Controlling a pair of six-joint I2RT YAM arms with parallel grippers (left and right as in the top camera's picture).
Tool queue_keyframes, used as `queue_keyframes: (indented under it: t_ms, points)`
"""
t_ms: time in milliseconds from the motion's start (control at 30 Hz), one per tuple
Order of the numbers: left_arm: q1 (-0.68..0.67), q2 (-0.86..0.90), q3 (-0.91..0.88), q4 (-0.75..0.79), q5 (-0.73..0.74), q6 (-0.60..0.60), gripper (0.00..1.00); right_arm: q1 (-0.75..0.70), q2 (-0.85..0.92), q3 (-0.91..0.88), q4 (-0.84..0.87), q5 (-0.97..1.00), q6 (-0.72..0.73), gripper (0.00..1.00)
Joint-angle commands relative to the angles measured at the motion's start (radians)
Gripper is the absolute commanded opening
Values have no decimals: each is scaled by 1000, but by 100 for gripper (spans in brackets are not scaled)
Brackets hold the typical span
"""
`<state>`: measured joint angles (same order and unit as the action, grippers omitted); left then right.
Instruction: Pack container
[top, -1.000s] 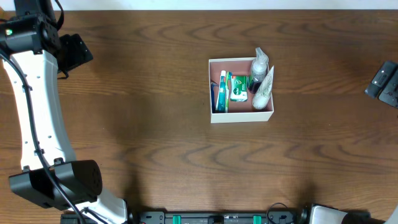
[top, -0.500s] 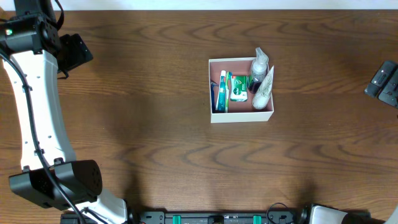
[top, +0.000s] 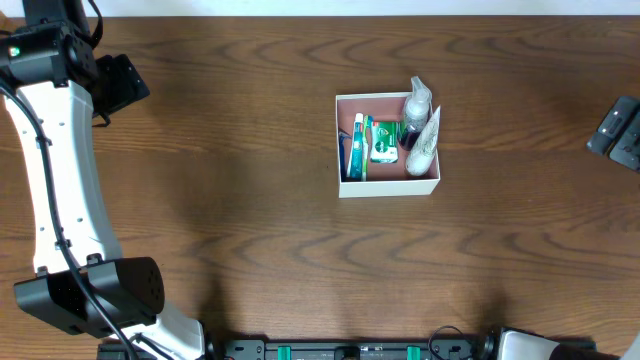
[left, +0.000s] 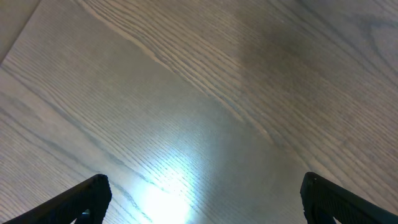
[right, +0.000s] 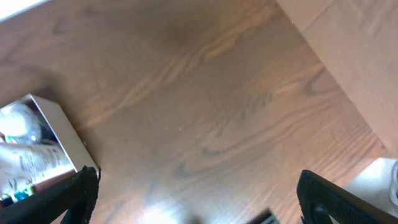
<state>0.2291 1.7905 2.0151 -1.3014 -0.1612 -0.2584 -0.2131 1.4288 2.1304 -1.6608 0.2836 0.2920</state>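
The container (top: 388, 187), a square white-walled box with a pink-brown inside, sits on the table right of the middle. It holds a blue-green toothpaste tube (top: 356, 146), a green packet (top: 383, 146) and white bottles and tubes (top: 422, 130) leaning on its right wall. It also shows at the left edge of the right wrist view (right: 57, 127). My left gripper (top: 120, 82) is far off at the back left, open and empty over bare wood (left: 202, 199). My right gripper (top: 622, 132) is at the right edge, open and empty (right: 196, 199).
The dark wooden table (top: 250, 200) fills the view. The left arm's white links (top: 60, 190) run down the left side to its base at the front left. The table's right edge and a pale floor show in the right wrist view (right: 354, 68).
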Motion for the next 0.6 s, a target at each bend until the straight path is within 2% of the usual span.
queue_keyframes:
  t_ms: [0,133,267,367,567]
  points:
    - [3,7,-9,-3,-8,-2,98,-6,-74,-3,42,1,-17,99]
    - [3,7,-9,-3,-8,-2,98,-5,-158,-45,156,1,-32,99]
    - [3,7,-9,-3,-8,-2,98,-5,-241,-169,292,0,-142,99]
    - [3,7,-9,-3,-8,-2,98,-5,-326,-339,422,0,-206,99]
    - [3,7,-9,-3,-8,-2,98,-5,-562,-742,732,-23,-216,99]
